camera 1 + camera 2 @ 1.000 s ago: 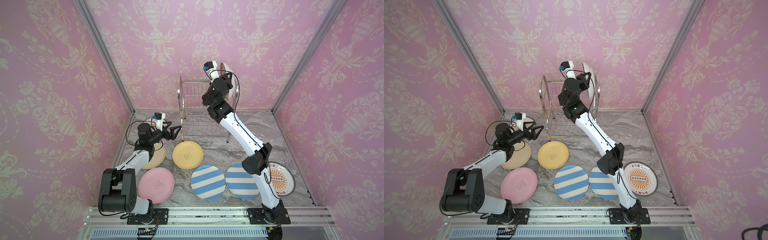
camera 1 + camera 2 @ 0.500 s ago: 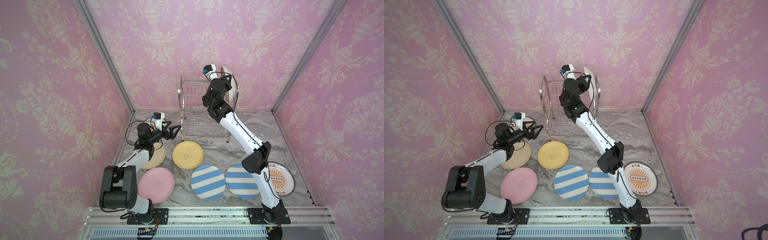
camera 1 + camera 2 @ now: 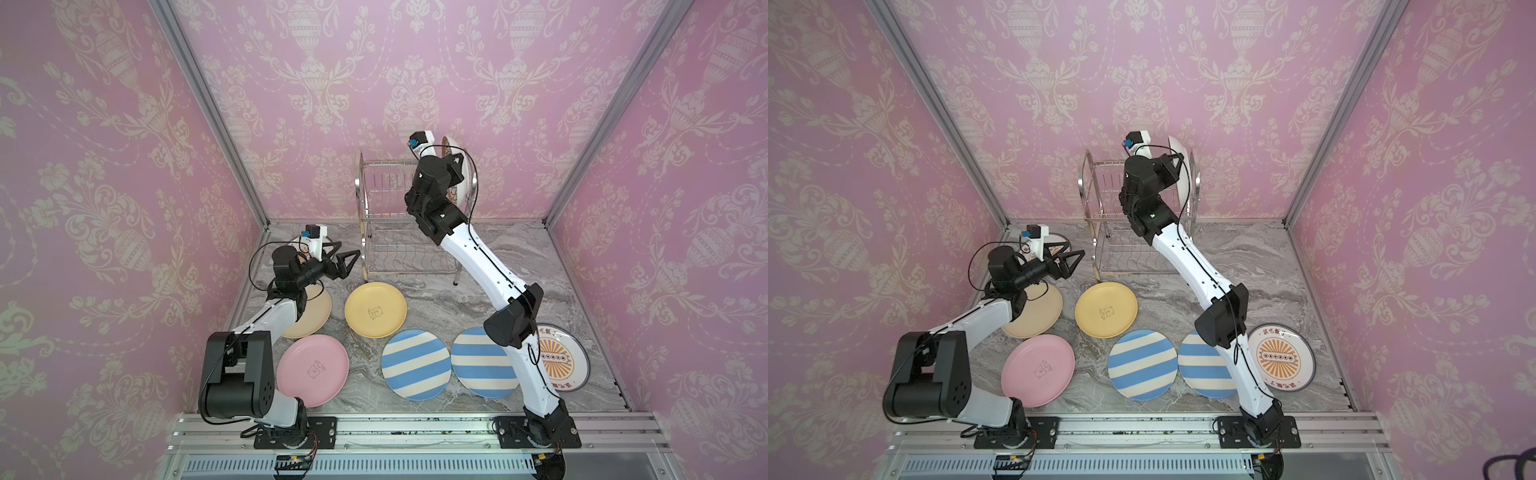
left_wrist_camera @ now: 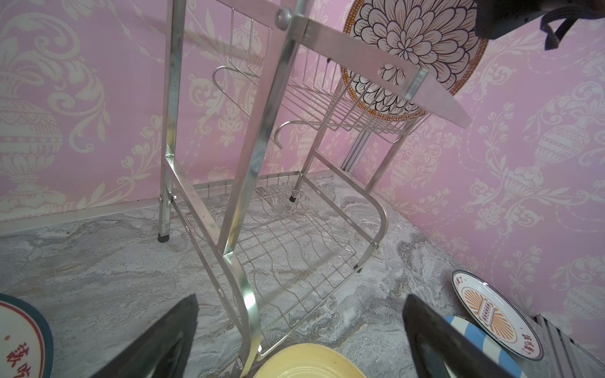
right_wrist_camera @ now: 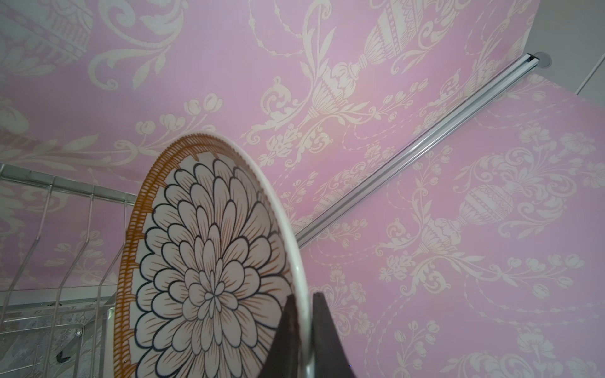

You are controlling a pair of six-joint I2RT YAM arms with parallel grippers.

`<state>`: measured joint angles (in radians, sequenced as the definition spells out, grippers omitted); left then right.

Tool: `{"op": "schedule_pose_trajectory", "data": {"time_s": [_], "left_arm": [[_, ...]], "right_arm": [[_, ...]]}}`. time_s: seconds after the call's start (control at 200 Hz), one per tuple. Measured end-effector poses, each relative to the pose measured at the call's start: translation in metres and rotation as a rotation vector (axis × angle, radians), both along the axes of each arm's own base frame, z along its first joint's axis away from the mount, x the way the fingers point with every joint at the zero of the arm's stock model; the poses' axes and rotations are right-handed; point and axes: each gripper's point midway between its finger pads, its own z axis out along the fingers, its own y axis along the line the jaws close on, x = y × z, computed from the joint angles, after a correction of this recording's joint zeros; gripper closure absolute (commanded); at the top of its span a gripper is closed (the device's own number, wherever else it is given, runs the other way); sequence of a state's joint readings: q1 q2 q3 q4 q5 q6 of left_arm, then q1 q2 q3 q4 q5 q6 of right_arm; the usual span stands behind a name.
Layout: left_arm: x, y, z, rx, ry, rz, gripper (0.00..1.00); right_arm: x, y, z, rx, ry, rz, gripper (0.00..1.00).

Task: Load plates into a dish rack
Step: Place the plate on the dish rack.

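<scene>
Now seating floral plate [image 5: 209, 261] on dish rack [image 4: 252, 157] upper shelf, with right gripper [image 5: 302, 301] clamped on rim; next, lowering squarely, unclamping.

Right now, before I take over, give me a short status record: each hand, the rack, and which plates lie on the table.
right hand: shut on rim of brown floral round plate
plate pose: on edge at upper tier of chrome wire dish rack; seating unclear
left hand: open, empty, facing rack's lower frame
lower tier: empty
on table: cream plate, yellow plate, pink plate, two blue-white striped plates, two orange sunburst plates
</scene>
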<state>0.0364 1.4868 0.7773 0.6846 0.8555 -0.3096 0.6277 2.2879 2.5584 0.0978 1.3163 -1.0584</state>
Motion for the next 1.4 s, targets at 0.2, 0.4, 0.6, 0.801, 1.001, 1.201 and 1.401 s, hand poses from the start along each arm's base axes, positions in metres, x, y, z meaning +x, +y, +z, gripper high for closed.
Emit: {"op": "schedule_pose_trajectory", "data": {"time_s": [0.2,0.4,0.6,0.801,1.001,1.201,1.401], "left_arm": [[0.0,0.0,0.0,0.0,0.0,0.0,0.01],[0.0,0.0,0.0,0.0,0.0,0.0,0.01],[0.0,0.0,0.0,0.0,0.0,0.0,0.01],[0.0,0.0,0.0,0.0,0.0,0.0,0.01],[0.0,0.0,0.0,0.0,0.0,0.0,0.01],[0.0,0.0,0.0,0.0,0.0,0.0,0.01],[0.0,0.0,0.001,0.0,-0.002,0.0,0.01]], "right_arm": [[-0.002,-0.005,-0.003,0.029,-0.019,-0.012,1.0],[-0.004,-0.008,-0.006,0.045,-0.031,-0.019,1.0],[-0.006,-0.009,-0.006,0.052,-0.037,-0.02,0.92],[-0.006,-0.009,-0.007,0.042,-0.024,-0.024,0.81],[-0.009,-0.011,0.003,0.046,-0.032,-0.016,0.81],[-0.012,-0.007,0.013,0.033,-0.029,0.004,0.69],[-0.018,-0.004,0.025,0.024,-0.037,0.022,0.52]]}}
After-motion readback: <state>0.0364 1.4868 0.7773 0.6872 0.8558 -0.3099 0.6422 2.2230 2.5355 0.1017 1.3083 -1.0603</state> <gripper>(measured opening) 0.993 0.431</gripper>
